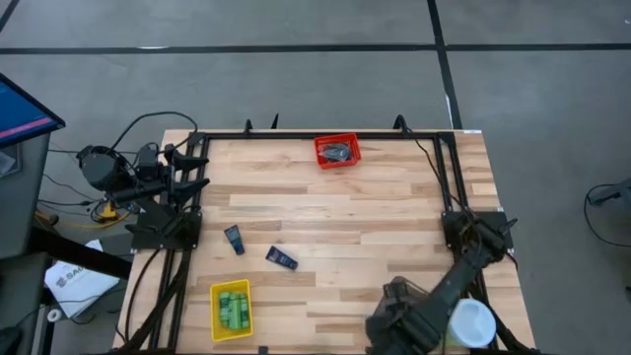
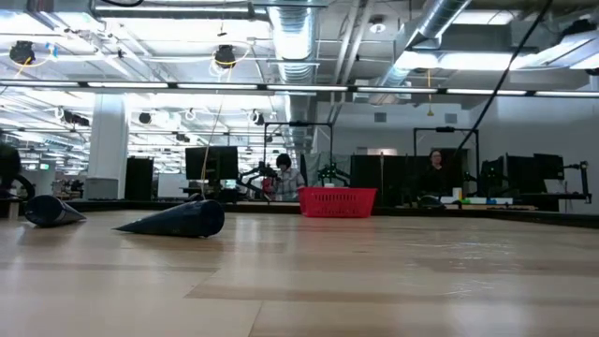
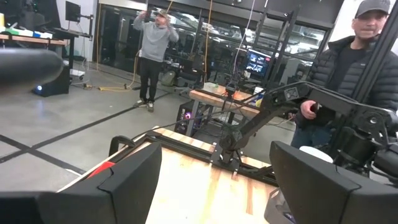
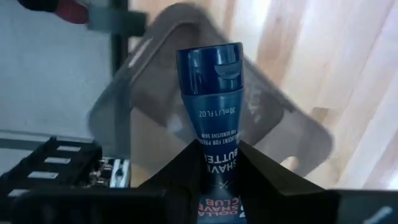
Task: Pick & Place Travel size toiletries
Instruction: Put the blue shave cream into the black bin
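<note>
Two tubes (image 1: 234, 240) (image 1: 282, 258) mid-table, between far basket (image 1: 337, 151) and near-left bin (image 1: 231, 310).

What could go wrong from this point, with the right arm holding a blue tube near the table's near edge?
1. The right end effector pinches the blue tube low, cap end out; it may slip or tilt on release.
2. The grey bin beneath looks close to the table edge, so the tube might miss it.
3. Two more tubes lie loose on the table, still unsorted.
</note>
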`<move>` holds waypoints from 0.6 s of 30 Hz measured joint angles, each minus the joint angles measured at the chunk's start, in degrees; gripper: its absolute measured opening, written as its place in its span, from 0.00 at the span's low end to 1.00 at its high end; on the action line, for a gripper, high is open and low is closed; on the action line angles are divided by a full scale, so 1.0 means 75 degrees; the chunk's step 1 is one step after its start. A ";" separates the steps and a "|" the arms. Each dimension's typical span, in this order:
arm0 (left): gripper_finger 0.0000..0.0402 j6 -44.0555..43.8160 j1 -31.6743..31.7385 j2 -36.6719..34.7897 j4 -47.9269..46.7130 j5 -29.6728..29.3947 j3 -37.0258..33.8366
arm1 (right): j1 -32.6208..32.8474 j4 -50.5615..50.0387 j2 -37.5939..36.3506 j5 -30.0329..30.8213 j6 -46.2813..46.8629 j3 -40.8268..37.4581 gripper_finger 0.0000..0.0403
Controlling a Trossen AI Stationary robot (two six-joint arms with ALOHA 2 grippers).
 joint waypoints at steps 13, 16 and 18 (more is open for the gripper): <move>0.74 0.0003 0.0001 0.0000 0.0001 0.0000 0.0000 | 0.0655 0.0207 0.0025 0.0016 0.0128 -0.1382 0.21; 0.74 0.0000 -0.0002 0.0000 -0.0002 0.0000 0.0000 | 0.0571 0.0258 0.0025 0.0014 0.0052 -0.1736 0.23; 0.74 0.0000 0.0001 0.0000 0.0001 0.0000 0.0000 | 0.0504 0.0376 0.0025 0.0045 -0.0022 -0.1874 0.26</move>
